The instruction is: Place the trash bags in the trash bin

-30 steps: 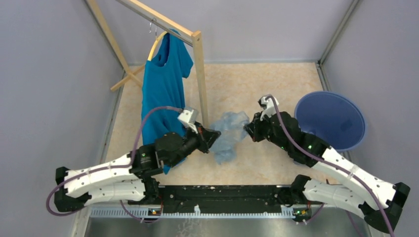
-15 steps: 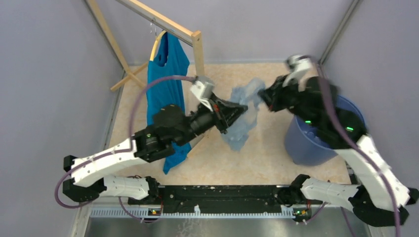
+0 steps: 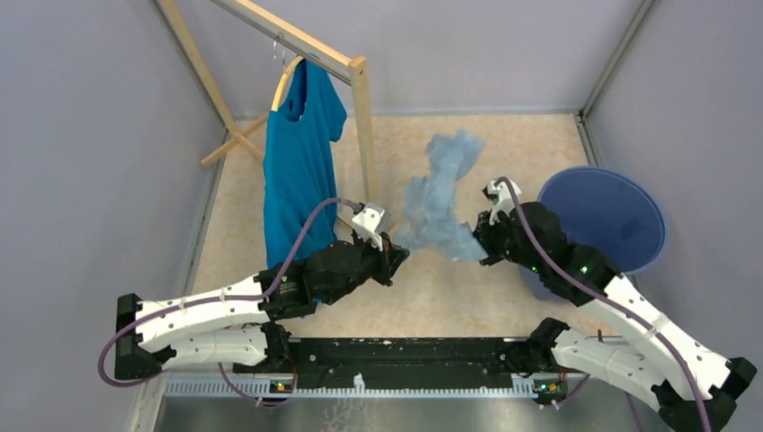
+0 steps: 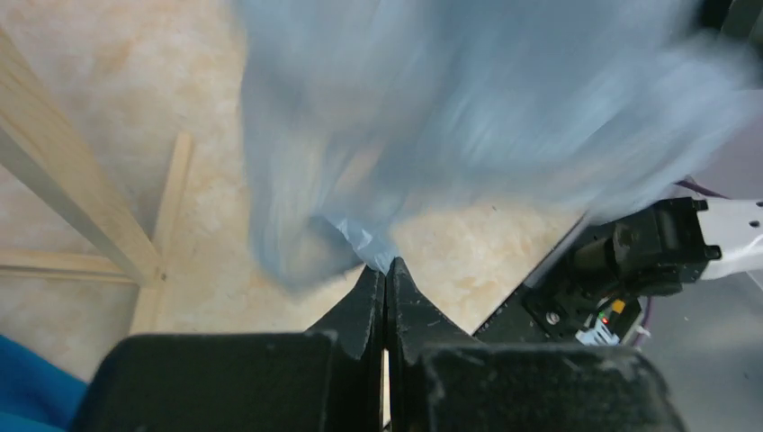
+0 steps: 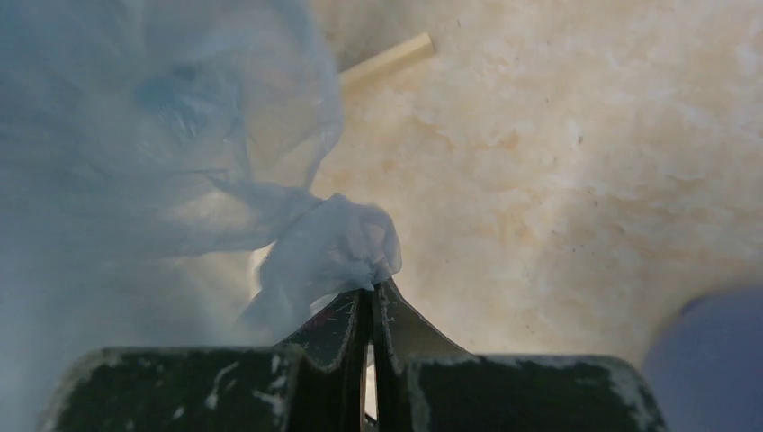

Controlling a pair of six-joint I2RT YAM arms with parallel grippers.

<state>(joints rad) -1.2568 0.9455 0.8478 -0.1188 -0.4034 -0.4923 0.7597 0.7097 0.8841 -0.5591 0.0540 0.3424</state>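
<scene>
The pale-blue filmy trash bag [image 3: 438, 200] billows up in the air between my two arms, above the floor's middle. My left gripper [image 3: 396, 254] is shut on one edge of the bag [image 4: 360, 238], seen blurred in the left wrist view. My right gripper [image 3: 480, 245] is shut on a bunched corner of the bag [image 5: 346, 238]. The round blue trash bin [image 3: 601, 218] stands to the right of the right gripper, its mouth open; its edge shows in the right wrist view [image 5: 715, 360].
A teal T-shirt [image 3: 297, 162] hangs on a wooden rack [image 3: 363, 126] at the back left, close to the left arm. Grey walls enclose the beige floor [image 3: 504, 144]. The rack's foot shows in the left wrist view [image 4: 85, 207].
Both arms have dropped back down from a raised position, still holding the bag. The bag now balloons upward and back between them.
</scene>
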